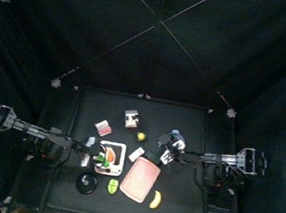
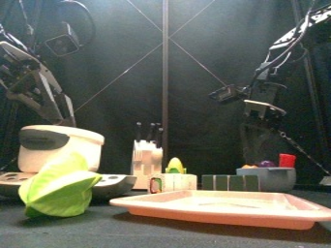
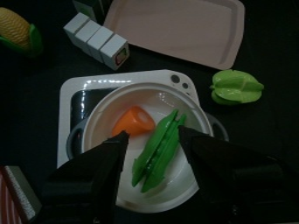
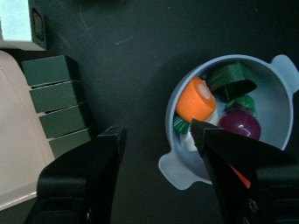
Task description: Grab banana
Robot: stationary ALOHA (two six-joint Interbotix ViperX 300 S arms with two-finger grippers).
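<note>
The banana (image 1: 158,198) is a small bright-yellow curved fruit lying at the table's front right, beside the pink board (image 1: 140,176). It shows only in the top view. My left gripper (image 3: 158,171) is open and empty, hovering over a white pot (image 3: 111,92) that holds a carrot piece and a green pea pod. It is well left of the banana (image 1: 83,152). My right gripper (image 4: 158,153) is open and empty above the rim of a pale blue bowl (image 4: 281,87) of toy food, behind the banana (image 1: 182,155).
A lime-green star fruit (image 3: 237,86) lies in front of the pot, near and large in the front view (image 2: 58,189). A yellow corn (image 3: 17,31) and small blocks (image 3: 100,39) stand behind the board. Green blocks (image 4: 52,105) lie next to the bowl.
</note>
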